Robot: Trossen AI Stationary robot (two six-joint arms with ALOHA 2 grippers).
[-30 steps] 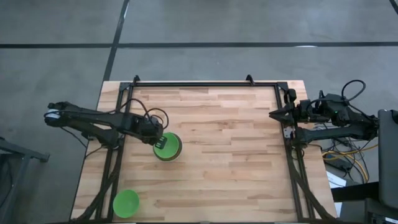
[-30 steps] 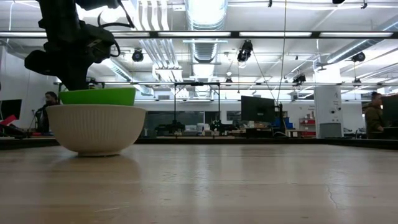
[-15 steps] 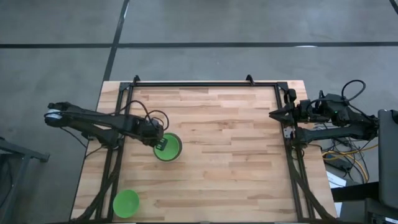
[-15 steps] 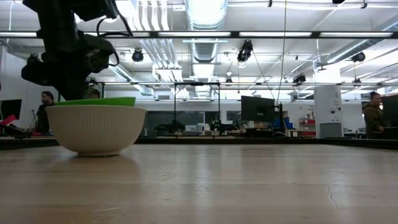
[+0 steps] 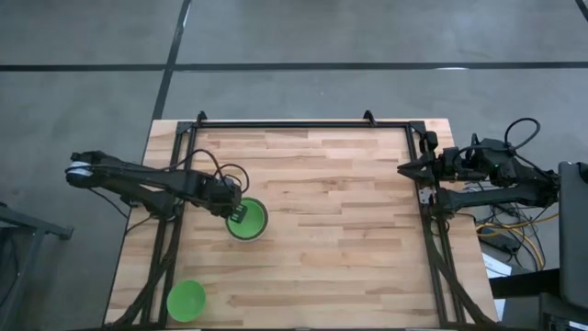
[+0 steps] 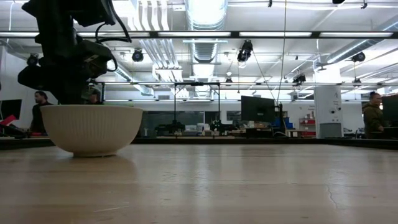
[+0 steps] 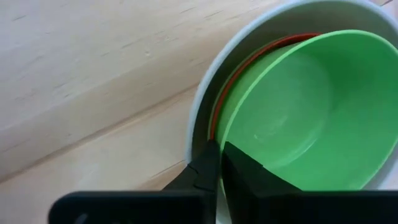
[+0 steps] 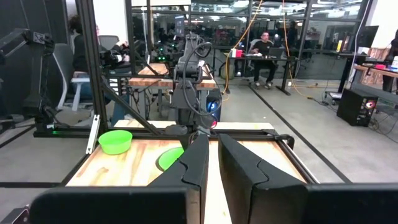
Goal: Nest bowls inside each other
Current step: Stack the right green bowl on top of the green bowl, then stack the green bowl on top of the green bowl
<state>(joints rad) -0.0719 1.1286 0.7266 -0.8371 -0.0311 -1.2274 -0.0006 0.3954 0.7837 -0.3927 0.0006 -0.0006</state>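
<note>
Smooth plastic green bowl, ribbed matt white bowl, pale wood table

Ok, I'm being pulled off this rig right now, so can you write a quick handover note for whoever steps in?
Left gripper: nearly shut on the rim of the top green bowl, not released yet.
Right gripper: shut, empty, waiting at the table's right edge.
Stack: that green bowl sits in the red bowl, inside the white bowl, left of centre.
Done: those bowls nested.
Left: let go, then fetch the loose green bowl from the near left corner and add it.
</note>
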